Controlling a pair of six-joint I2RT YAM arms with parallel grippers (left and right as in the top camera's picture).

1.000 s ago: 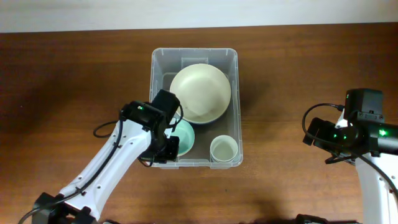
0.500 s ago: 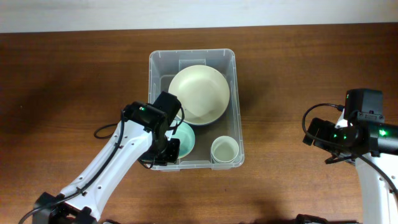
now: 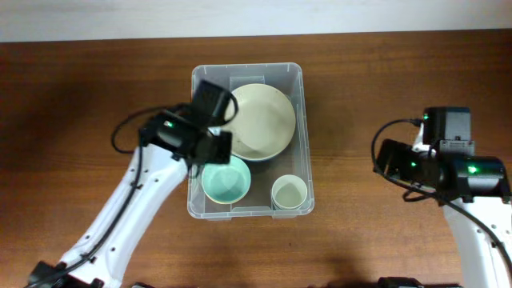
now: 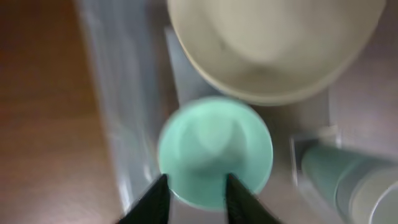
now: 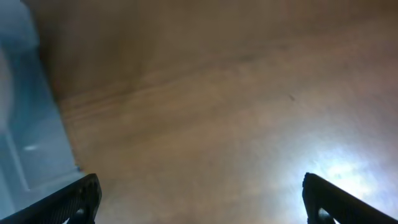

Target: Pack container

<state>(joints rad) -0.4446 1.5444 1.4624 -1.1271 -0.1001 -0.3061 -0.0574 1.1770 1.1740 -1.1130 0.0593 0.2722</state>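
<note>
There is one clear container (image 3: 306, 144) on one wooden table (image 3: 80, 96). It holds three dishes: two bowls, namely a large cream bowl (image 3: 260, 120) by its far edge and a small green bowl (image 3: 226, 181) in its near left corner, and one pale cup (image 3: 289, 193) in its near right corner. Two robot arms are present, the left arm (image 3: 136, 208) and the right arm (image 3: 472, 232).

A cream bowl (image 3: 260, 120), a mint-green bowl (image 3: 226, 180) and a pale green cup (image 3: 289, 193) fill the clear container (image 3: 246, 67). The bench (image 3: 80, 104) is dark brown woodgrain
</note>
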